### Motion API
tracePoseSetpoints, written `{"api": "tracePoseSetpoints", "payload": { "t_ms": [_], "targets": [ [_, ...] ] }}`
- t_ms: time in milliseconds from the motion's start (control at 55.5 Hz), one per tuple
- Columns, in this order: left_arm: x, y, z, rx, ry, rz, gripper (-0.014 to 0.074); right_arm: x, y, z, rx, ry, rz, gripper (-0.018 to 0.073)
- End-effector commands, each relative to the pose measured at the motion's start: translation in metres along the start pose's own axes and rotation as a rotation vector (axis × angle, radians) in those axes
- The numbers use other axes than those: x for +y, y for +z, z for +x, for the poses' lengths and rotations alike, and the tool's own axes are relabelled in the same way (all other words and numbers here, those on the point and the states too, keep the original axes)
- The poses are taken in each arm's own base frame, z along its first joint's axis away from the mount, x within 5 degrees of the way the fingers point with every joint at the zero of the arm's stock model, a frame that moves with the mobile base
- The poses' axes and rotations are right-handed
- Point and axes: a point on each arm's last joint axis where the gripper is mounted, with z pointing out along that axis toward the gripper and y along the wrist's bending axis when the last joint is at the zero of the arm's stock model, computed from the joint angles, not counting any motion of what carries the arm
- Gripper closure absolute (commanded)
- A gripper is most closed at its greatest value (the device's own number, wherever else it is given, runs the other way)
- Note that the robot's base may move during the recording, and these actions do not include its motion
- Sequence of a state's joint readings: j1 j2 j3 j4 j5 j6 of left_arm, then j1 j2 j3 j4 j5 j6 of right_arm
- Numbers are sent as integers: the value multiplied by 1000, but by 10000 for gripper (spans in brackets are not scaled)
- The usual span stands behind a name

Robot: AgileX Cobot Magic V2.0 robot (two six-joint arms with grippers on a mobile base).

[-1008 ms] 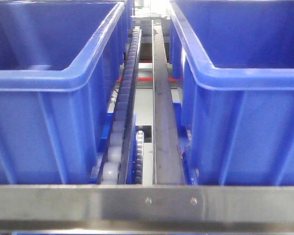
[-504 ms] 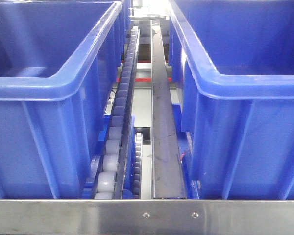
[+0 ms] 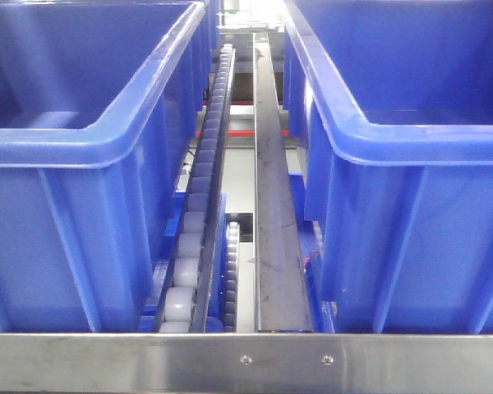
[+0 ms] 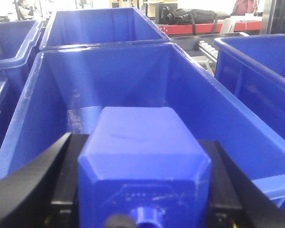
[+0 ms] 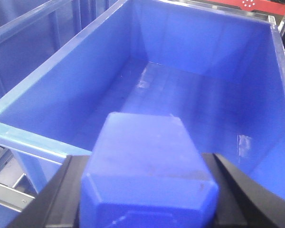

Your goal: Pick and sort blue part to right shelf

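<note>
My left claw (image 4: 142,187) is clamped on the left part (image 4: 142,142), a blue block, with black fingers (image 4: 57,180) pressed to either side. My right claw (image 5: 145,194) grips the right part (image 5: 149,152) the same way. Each part hangs over an open blue bin: the left part above the near end of the left bin (image 4: 33,99), the right part above the near edge of the right bin (image 5: 57,90), both up off the bin floors. In front of both bins runs a steel rail (image 3: 246,357). Between them lie a roller track (image 3: 201,197) and a flat metal strip (image 3: 271,197), side by side, running away from me. Beyond the left bin stands another bin (image 4: 99,21), and farther off a black bag (image 4: 190,14).
</note>
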State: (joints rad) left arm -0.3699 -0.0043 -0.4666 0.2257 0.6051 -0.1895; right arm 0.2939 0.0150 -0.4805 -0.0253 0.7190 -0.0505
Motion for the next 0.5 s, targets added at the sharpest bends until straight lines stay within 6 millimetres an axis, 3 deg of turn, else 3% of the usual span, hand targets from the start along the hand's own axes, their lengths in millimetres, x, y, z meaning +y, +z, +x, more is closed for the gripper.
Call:
{"api": "tracePoseSetpoints", "payload": {
  "t_ms": [0,288,486],
  "targets": [
    [-1,-6,-16,-127,-5,21,335,-1,-1,-16,-94,-1,14,363],
    [-2,-6,-20,-157,-24,39,335,-1,-1,-16,-94,-1,14,363],
    [-5,18,-49,-22,-21,32,335,-1,-1,-16,-94,-1,14,363]
  ]
}}
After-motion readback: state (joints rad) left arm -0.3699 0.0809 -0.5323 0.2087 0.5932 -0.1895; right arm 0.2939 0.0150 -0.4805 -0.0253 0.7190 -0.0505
